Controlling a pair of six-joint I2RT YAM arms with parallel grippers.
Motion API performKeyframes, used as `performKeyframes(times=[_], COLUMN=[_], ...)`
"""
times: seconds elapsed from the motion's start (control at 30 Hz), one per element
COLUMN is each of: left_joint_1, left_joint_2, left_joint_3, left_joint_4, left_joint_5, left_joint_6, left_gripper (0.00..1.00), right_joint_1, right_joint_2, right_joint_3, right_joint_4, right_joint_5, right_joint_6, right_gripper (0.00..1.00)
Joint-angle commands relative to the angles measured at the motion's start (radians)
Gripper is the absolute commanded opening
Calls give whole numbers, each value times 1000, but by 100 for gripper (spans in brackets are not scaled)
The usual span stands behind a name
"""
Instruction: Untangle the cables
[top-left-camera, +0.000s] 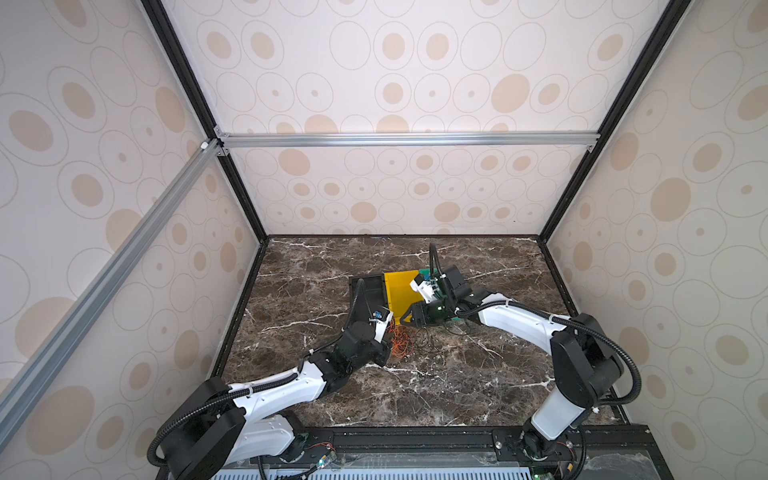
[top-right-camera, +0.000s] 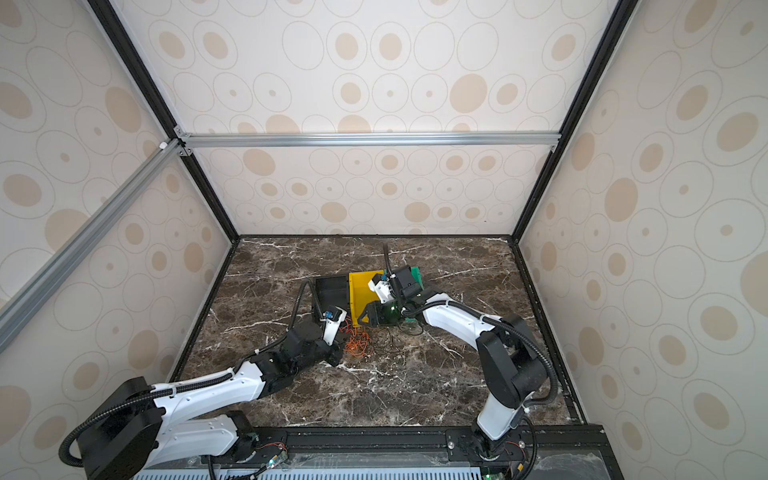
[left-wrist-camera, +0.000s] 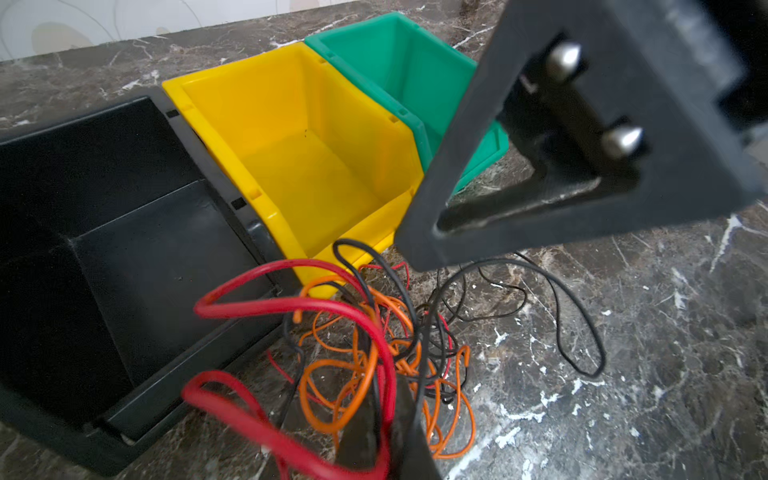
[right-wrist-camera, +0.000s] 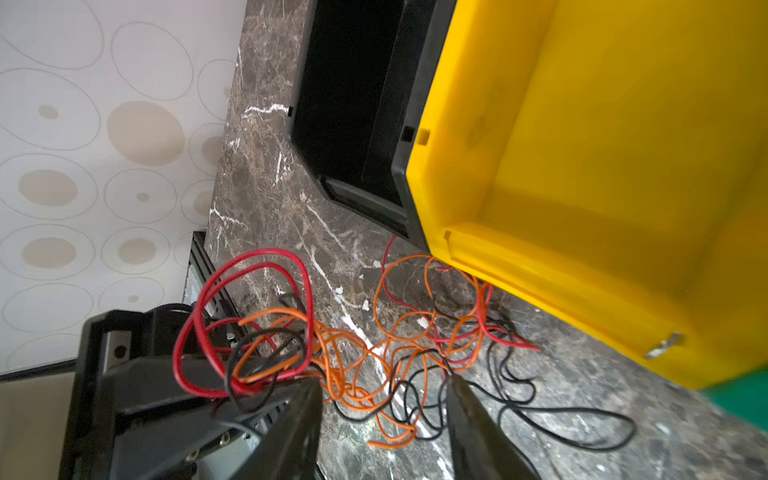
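The left hand (left-wrist-camera: 390, 432), pinched shut, holds up a bunch of red, orange and black loops from the cables (left-wrist-camera: 374, 332), probably anchoring the knot so that single strands can be drawn out of it. Just to its right, the right hand (right-wrist-camera: 382, 386) hovers with its jaws part-way apart and nothing between them. It points down at the orange and black strands sprawled on the bench (top-left-camera: 457, 386), seemingly choosing one to take.

The tangle lies near the middle of the bench, between the two hands, its far edge at the near lip of the yellow bin (left-wrist-camera: 311, 166). That bin stands in a row with the black bin (left-wrist-camera: 124, 249) on its left and the green bin (left-wrist-camera: 395, 62) on its right. What shows of them is empty, likely waiting for sorted wires.

Both top views give the layout, with arms converging from left and right. They reduce the cables to a small orange scribble and hide most of the green bin under the right arm. Only the wrist views separate the colours. The left wrist view shows the bins' bare insides; the right wrist view shows the left hand's grip and the gap between the right hand's jaws.
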Motion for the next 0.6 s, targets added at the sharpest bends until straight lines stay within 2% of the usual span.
performKeyframes(times=[0.0, 0.1, 0.2, 0.27, 0.43, 0.57], left_joint_1=[-10, -10, -10, -10, -10, -11], left_joint_2=[-15, -15, -16, -20, -28, -29], left_joint_3=[-4, -10, -15, -18, -29, -37], left_joint_4=[33, 33, 35, 35, 43, 45], left_joint_5=[0, -2, 1, 1, -2, -2], left_joint_6=[16, 8, 4, 2, 0, -4], left_gripper=[5, 6, 6, 6, 6, 6], right_joint_1=[18, 18, 19, 18, 19, 18], right_joint_2=[-3, -29, -50, -57, -98, -134], right_joint_3=[-1, -16, -14, -9, 14, 12], right_joint_4=[12, 12, -5, -22, -81, -70], right_joint_5=[-17, 4, 25, 35, 81, 54], right_joint_6=[-2, 3, -3, -7, -50, -67], right_gripper=[39, 30, 18, 15, 36, 48])
